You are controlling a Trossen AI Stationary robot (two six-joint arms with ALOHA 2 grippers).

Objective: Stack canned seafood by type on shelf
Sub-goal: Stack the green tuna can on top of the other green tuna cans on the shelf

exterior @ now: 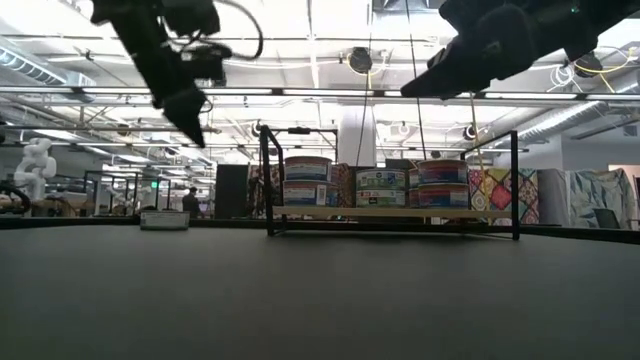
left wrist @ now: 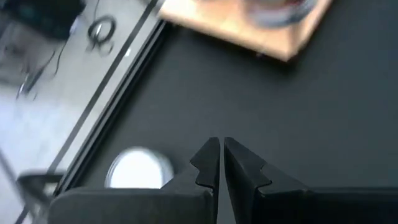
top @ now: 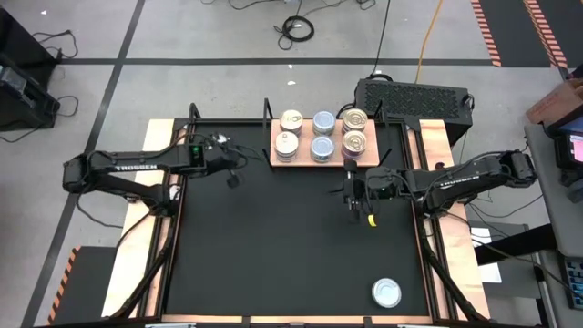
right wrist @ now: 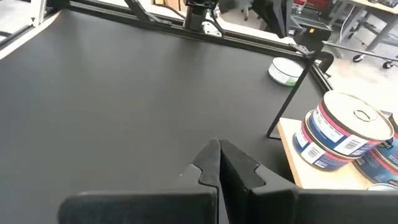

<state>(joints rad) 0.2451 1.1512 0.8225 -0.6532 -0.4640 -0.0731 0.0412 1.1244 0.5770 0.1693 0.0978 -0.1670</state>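
loose tin [top: 386, 292] looks light, rigid, slick; best pinched across its rim. both arms' fingers together, empty.

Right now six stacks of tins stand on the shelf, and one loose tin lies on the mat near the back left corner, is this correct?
Not quite. Another loose tin lies near the front right corner of the mat, as the high view shows. The six stacks do stand on the shelf.
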